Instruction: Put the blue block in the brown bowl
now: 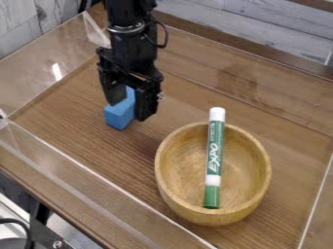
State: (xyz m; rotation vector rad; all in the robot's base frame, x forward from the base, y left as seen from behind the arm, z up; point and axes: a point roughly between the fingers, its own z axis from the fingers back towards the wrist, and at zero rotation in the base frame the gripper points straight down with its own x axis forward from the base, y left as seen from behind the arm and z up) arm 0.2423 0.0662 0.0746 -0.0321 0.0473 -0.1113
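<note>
The blue block lies on the wooden table left of centre. My gripper points straight down over it, open, with one black finger at the block's far left and the other finger to its right. The block's near face shows below the fingers; whether the pads touch it I cannot tell. The brown bowl sits at the front right, a short way from the block. Inside it a green-and-white marker leans lengthwise.
A clear plastic wall runs around the table along the front and left edges. The arm's black body rises behind the block. Pale planks lie at the back right.
</note>
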